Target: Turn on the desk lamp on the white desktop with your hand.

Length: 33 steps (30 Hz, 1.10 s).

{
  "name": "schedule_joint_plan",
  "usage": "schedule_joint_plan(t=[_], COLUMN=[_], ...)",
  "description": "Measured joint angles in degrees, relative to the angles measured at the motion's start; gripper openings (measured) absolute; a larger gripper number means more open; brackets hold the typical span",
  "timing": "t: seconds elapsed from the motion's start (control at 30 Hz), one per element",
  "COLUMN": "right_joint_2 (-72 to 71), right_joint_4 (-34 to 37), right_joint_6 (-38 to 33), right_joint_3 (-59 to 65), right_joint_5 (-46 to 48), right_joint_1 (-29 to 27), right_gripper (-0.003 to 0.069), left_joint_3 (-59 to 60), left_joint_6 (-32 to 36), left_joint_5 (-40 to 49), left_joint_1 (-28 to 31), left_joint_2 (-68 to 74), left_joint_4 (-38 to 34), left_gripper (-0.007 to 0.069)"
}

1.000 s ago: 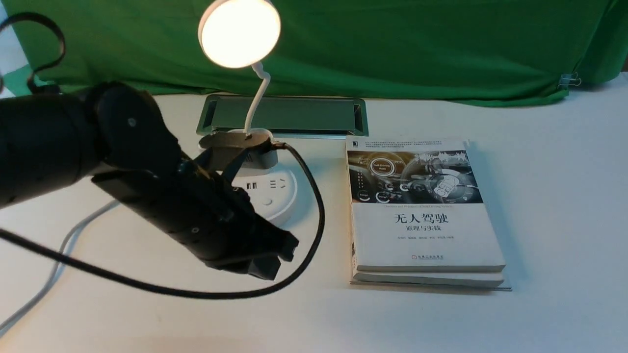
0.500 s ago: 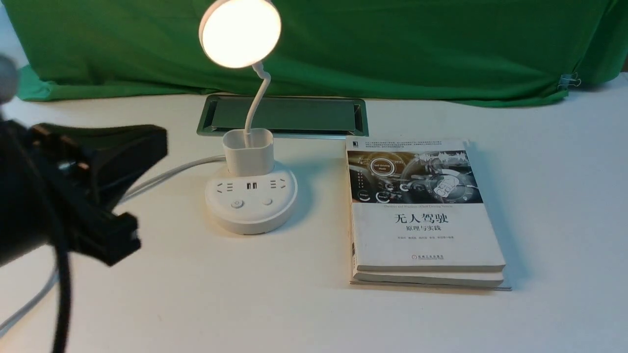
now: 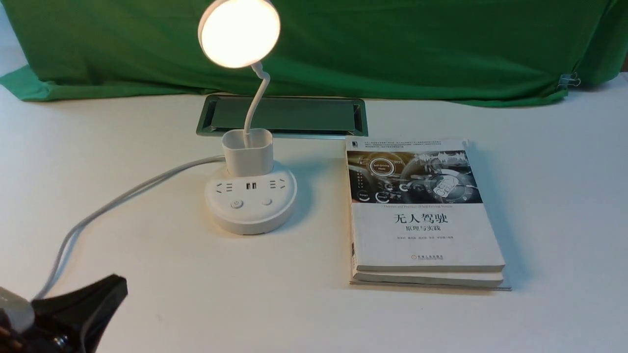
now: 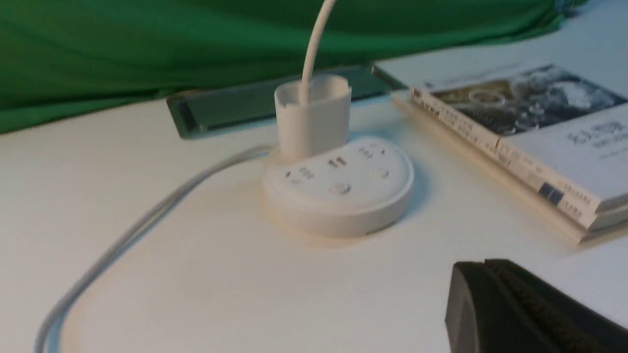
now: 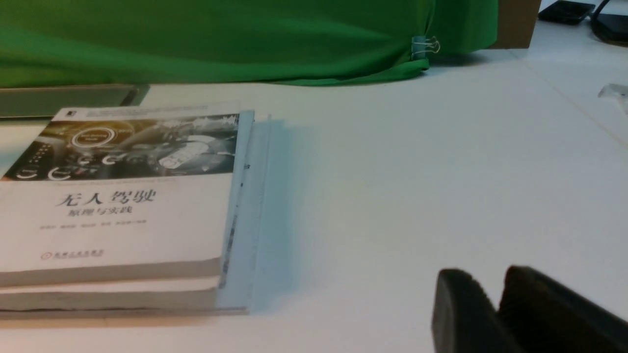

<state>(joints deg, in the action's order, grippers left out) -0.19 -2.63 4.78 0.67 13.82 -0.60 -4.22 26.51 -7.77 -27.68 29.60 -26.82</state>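
Note:
The white desk lamp's round disc head [image 3: 239, 32] glows warm white. Its bendy neck rises from a small cup [image 3: 248, 152] on the round base [image 3: 251, 201], which has sockets and two buttons [image 3: 237, 203]. It stands on the white desktop [image 3: 196, 304]. The base also shows in the left wrist view [image 4: 338, 189]. My left gripper [image 3: 112, 288] is shut and empty at the front left corner, far from the lamp; its closed tips show in the left wrist view [image 4: 483, 267]. My right gripper [image 5: 483, 277] is part open, empty, low over bare desktop right of the book, and out of the front view.
A white-covered book [image 3: 422, 211] lies on another, right of the lamp. The lamp's grey cable [image 3: 122, 198] runs to the front left. A silver-framed cable slot [image 3: 284, 115] lies behind the lamp. Green cloth [image 3: 392, 44] with a binder clip [image 3: 569, 80] covers the back.
My left arm has pulled away from the lamp base, back and down to the front left corner. The lamp head is lit in all frames.

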Motion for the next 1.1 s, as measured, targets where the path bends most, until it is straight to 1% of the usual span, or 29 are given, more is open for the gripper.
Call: schedule_joint_plan(t=[0.07, 0.13, 0.23, 0.27, 0.3, 0.37, 0.47, 0.57, 0.6, 0.67, 0.77, 0.83, 0.9, 0.97, 1.1], right_joint_2=[0.0, 0.0, 0.0, 0.0, 0.0, 0.0, 0.0, 0.0, 0.0, 0.0, 0.0, 0.0, 0.0, 0.0, 0.0], right_joint_4=[0.0, 0.0, 0.0, 0.0, 0.0, 0.0, 0.0, 0.0, 0.0, 0.0, 0.0, 0.0, 0.0, 0.0, 0.0], right_joint_6=[0.0, 0.0, 0.0, 0.0, 0.0, 0.0, 0.0, 0.0, 0.0, 0.0, 0.0, 0.0, 0.0, 0.0, 0.0], right_joint_3=[0.0, 0.0, 0.0, 0.0, 0.0, 0.0, 0.0, 0.0, 0.0, 0.0, 0.0, 0.0, 0.0, 0.0, 0.0], right_joint_5=[0.0, 0.0, 0.0, 0.0, 0.0, -0.1, 0.0, 0.0, 0.0, 0.0, -0.1, 0.1, 0.1, 0.1, 0.0], right_joint_1=[0.0, 0.0, 0.0, 0.0, 0.0, 0.0, 0.0, 0.0, 0.0, 0.0, 0.0, 0.0, 0.0, 0.0, 0.0], right_gripper=[0.0184, 0.0184, 0.0184, 0.0184, 0.0184, 0.0184, 0.0184, 0.0184, 0.0184, 0.0184, 0.0184, 0.0188, 0.019, 0.0193, 0.0202], left_joint_3=[1.9, 2.8, 4.5, 4.5, 4.5, 4.5, 4.5, 4.5, 4.5, 4.5, 4.5, 4.5, 4.5, 4.5, 4.5], left_joint_6=[-2.5, -3.1, -3.9, -3.9, -3.9, -4.6, -10.3, -17.0, -17.5, -21.5, -23.4, -23.5, -23.6, -23.6, -23.6], left_joint_5=[0.1, -0.7, -9.5, -9.9, -13.0, -14.7, -14.3, -10.4, -10.0, -3.3, 9.6, 16.9, 20.4, 22.2, 23.0], left_joint_1=[0.0, 0.0, 0.1, 0.1, 1.0, 2.8, 8.4, 14.3, 14.7, 18.9, 22.4, 23.6, 23.8, 23.9, 23.9], left_joint_2=[0.0, -0.1, -1.9, -2.1, -3.9, -6.2, -12.2, -19.1, -19.1, -25.2, -29.3, -29.5, -29.5, -29.5, -29.6], left_joint_4=[0.1, 0.2, 1.7, 1.8, 4.1, 6.7, 13.6, 19.8, 20.2, 23.0, 23.6, 23.1, 22.8, 22.6, 22.1], left_gripper=[0.0021, 0.0021, 0.0021, 0.0021, 0.0021, 0.0022, 0.0023, 0.0024, 0.0024, 0.0024, 0.0025, 0.0026, 0.0026, 0.0026, 0.0028])
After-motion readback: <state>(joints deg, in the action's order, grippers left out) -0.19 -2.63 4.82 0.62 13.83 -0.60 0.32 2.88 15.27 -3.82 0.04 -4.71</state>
